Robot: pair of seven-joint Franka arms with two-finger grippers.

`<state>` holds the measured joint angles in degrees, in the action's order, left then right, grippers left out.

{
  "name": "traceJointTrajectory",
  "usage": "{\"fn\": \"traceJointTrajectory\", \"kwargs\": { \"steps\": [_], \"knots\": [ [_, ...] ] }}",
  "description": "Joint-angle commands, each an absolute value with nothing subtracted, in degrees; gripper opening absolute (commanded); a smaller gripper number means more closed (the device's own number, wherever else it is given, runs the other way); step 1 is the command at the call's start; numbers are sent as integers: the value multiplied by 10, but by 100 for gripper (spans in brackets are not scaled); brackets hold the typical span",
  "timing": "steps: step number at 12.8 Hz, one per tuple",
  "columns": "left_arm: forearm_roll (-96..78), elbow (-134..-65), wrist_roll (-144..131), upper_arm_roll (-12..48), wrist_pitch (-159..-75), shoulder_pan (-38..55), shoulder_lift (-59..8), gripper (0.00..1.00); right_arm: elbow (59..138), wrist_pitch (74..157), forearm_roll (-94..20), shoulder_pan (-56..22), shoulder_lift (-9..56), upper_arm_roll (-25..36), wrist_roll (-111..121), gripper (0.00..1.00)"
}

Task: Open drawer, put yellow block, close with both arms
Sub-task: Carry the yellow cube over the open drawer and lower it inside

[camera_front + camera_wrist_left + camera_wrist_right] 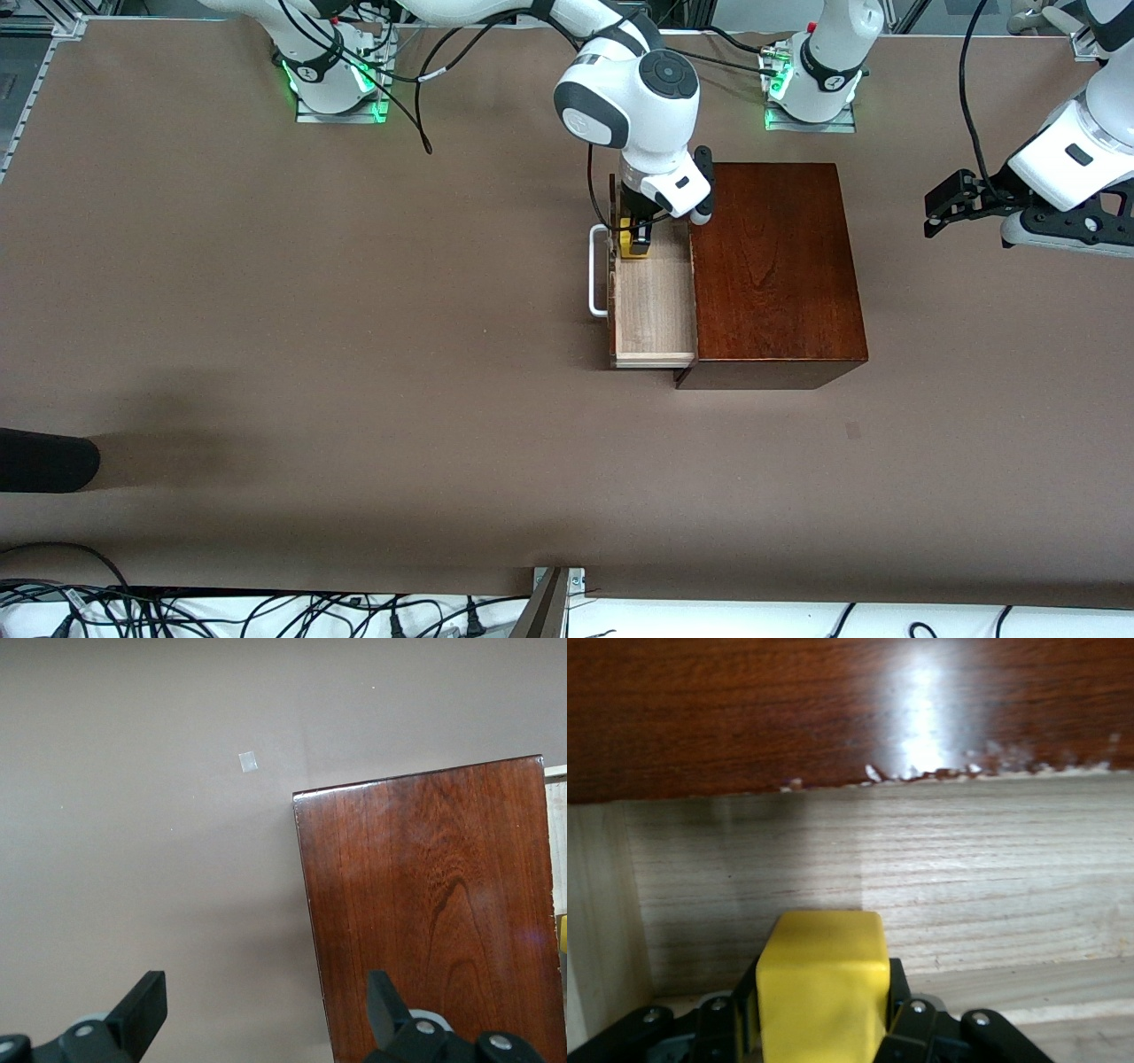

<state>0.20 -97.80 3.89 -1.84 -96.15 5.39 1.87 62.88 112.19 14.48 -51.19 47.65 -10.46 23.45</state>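
I start at the right arm's end of the table. The handle stands out from the drawer, which is pulled open from the box. My right gripper is down over the part of the tray farthest from the front camera, clenched on the block. In the right wrist view the block sits between the fingers, with the tray floor and the box edge just past it. I cannot tell if it touches the floor.

I think the risk is here: the block hangs near the drawer front and the tray's end wall. If I release it too high, it may bounce or land tilted against a wall.

Then the box, closed dark wood. Last, my left gripper waits in the air toward the left arm's end, released, fingers spread wide. If it comes in early, it may knock the box.
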Motion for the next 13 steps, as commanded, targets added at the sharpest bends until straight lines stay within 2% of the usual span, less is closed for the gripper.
{"fn": "traceJointTrajectory", "kwargs": {
  "steps": [1,5,6,7,13],
  "knots": [
    [14,-962,43,-18,-949,58,14,100,604,1112,158,-517,492,-105,243,0],
    [13,-962,43,-18,-949,58,13,100,604,1114,169,-517,501,-104,244,0],
    [13,-962,44,-18,-949,58,14,100,604,1115,173,-518,504,-104,245,27],
    [13,-962,43,-18,-949,58,13,100,604,1127,190,-518,507,-104,256,99],
    [12,-962,42,-17,-949,58,11,100,583,1126,186,-511,489,-107,252,100]
  ]
}}
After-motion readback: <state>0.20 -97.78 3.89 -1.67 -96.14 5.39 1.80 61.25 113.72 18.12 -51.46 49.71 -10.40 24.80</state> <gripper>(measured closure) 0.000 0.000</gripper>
